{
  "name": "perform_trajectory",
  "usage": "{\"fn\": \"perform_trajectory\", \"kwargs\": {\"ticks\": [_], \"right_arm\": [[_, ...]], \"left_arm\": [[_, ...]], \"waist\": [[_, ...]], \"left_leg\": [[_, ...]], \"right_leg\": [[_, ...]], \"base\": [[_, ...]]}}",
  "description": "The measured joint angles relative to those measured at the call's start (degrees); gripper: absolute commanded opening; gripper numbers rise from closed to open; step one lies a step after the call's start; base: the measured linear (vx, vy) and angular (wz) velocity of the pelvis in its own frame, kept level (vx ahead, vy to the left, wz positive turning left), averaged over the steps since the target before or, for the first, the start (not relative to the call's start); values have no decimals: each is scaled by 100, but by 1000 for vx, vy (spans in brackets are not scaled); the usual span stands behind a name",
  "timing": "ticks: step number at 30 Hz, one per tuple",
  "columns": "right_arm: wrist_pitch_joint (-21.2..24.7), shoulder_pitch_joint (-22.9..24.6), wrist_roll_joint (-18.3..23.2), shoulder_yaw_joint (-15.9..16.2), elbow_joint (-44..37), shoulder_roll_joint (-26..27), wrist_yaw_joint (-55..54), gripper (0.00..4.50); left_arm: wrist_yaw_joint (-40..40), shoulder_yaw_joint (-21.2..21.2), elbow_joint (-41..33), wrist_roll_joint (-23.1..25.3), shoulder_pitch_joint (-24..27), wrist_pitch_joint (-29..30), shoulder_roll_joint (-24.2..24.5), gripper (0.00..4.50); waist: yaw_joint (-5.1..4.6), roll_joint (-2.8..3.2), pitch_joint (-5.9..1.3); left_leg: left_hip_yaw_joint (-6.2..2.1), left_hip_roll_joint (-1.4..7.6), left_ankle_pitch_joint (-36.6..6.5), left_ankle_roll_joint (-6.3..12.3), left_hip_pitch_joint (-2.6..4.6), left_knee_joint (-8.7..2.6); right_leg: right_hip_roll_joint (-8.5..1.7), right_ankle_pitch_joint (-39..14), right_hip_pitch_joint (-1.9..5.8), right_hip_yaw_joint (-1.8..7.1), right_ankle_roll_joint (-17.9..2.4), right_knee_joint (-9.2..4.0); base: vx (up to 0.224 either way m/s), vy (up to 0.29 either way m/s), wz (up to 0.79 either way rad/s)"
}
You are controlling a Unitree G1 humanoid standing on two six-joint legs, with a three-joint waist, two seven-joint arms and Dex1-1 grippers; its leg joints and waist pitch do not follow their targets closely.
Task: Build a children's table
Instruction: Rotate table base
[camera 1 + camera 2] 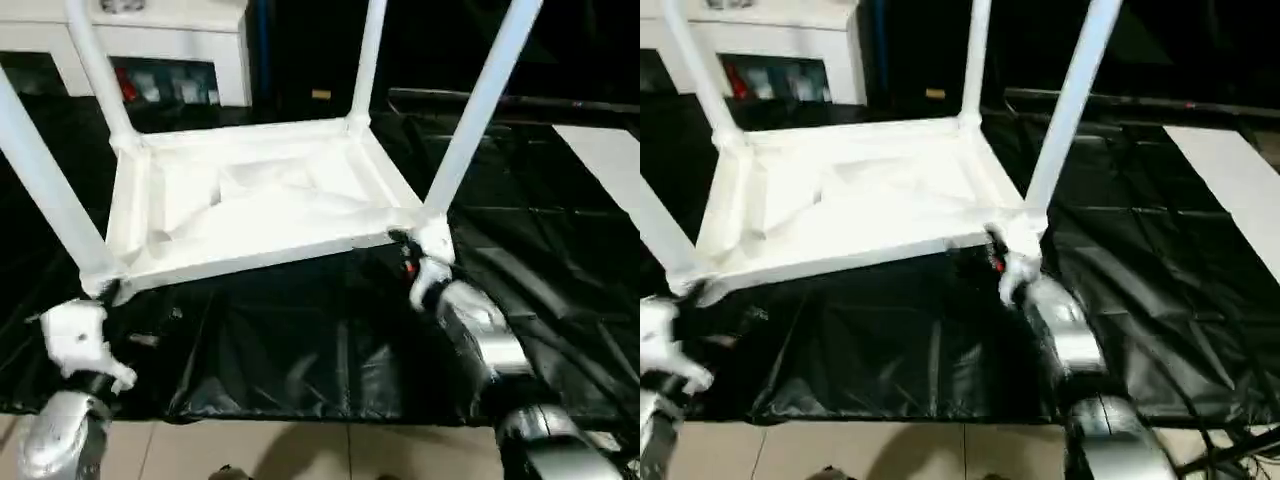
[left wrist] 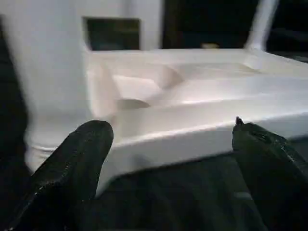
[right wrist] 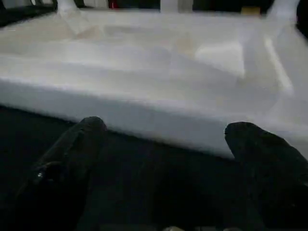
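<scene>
White plastic children's table [image 1: 260, 205] lies upside down on the black-covered bench [image 1: 300, 350], ribbed underside facing up. Four white tubular legs stand up from the corner sockets: near-left leg [image 1: 45, 185], far-left leg [image 1: 100, 75], far-right leg [image 1: 367, 60], near-right leg [image 1: 480, 110].

Left hand [image 2: 168, 159]: black fingers [image 2: 77, 163] spread wide, empty, pointed at the near edge of the top beside the near-left corner socket; not touching the plastic as far as the left wrist view shows. In the head views its white wrist housing [image 1: 80, 340] sits just below that corner.

Right hand [image 3: 168, 154]: fingers [image 3: 72, 159] spread wide, empty, facing the near rim of the top, with a gap to it. Silver right forearm [image 1: 480, 335] reaches up to the near-right corner socket.

White cabinet [image 1: 170, 40] stands behind the bench, far left. Light tiled floor [image 1: 300, 450] shows below the bench edge.
</scene>
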Motion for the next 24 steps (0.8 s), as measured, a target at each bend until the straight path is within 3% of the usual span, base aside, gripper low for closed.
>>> {"fn": "perform_trajectory", "kwargs": {"ticks": [5,12,19,24], "right_arm": [[221,128,-14,10,-526,-19,-7,449],[556,324,13,126,-869,-50,35,449],[978,312,-70,281,-1007,-109,173,449],[1146,228,-256,372,-890,-108,0,449]], "left_arm": [[650,216,208,135,-140,-341,-254,450],[1143,486,524,164,-405,-515,-352,450],[1292,769,1048,57,-1167,-473,333,450],[689,793,1494,-391,-1616,-318,687,450]], "waist": [[-58,50,-18],[-128,43,-24],[-142,24,-33],[-144,20,-36]], "left_leg": [[0,-1,0,0,-2,1],[0,-1,0,0,-9,4],[-2,-2,0,0,-4,6],[1,-4,1,0,-3,7]], "right_leg": [[0,0,2,1,3,-2],[0,-3,1,1,8,-11],[1,3,2,2,-1,-9],[-1,12,1,7,-16,-9]], "base": [[0,0,0],[0,0,0],[0,0,0],[0,0,0]]}}
